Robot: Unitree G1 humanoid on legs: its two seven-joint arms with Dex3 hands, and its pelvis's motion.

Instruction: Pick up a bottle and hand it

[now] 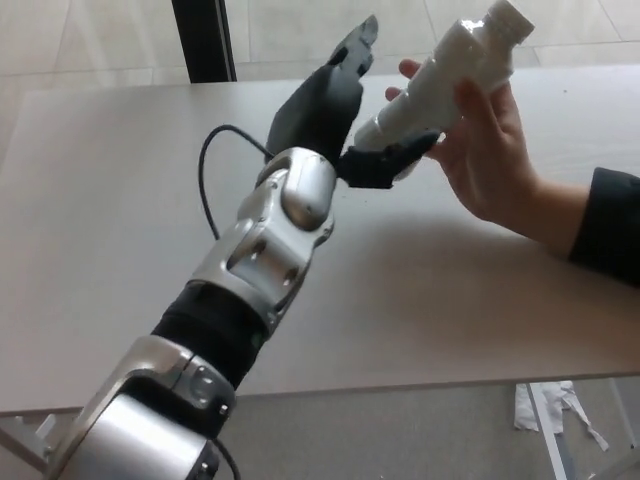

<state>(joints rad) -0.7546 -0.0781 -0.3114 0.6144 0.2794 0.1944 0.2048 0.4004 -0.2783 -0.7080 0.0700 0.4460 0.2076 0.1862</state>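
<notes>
Head view shows the white plastic bottle tilted above the table, wrapped by a person's hand around its middle. The left hand is spread: two fingers point up and clear of the bottle, while the thumb lies under its base, apparently touching. The main risk, as I judge it, is that the thumb snags the base and tips the bottle if the person's hold is loose. The right hand is out of sight.
</notes>
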